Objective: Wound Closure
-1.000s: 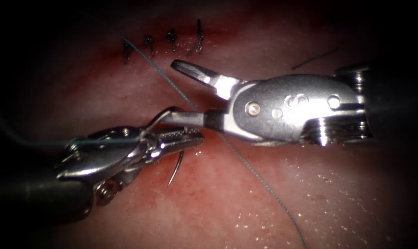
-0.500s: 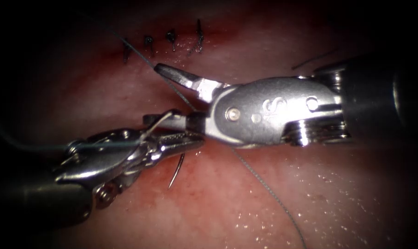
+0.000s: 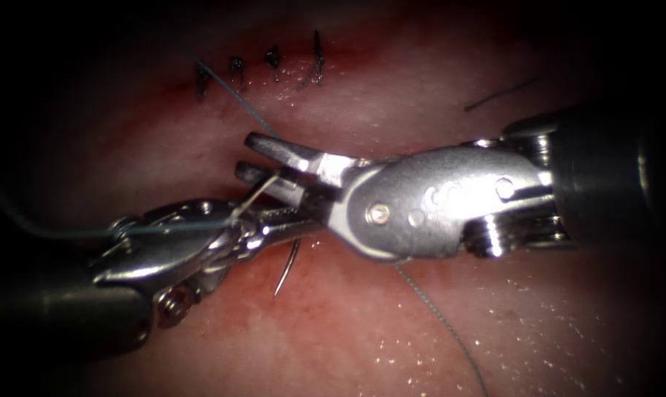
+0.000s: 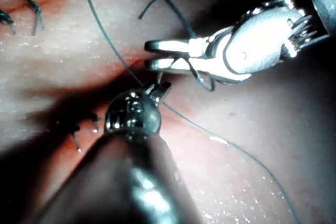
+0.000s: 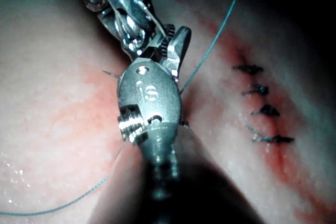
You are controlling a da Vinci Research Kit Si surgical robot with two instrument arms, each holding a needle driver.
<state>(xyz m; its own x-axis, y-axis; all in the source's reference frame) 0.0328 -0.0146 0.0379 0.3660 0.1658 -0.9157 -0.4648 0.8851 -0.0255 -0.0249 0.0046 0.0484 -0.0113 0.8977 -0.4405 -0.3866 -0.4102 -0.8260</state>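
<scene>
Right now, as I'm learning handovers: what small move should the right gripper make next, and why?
Probably shut the right gripper on the needle: its jaws stand open around the needle's upper end, while the left gripper is shut on its middle.

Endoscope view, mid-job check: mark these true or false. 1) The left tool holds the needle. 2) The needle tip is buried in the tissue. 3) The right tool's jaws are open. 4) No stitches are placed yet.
1) True: the left tool grips the needle partway along its curve.
2) False: the tip hangs free above the tissue.
3) True: the right tool has its jaws parted around the needle's upper end, holding nothing.
4) False: four stitches sit along the cut.
</scene>
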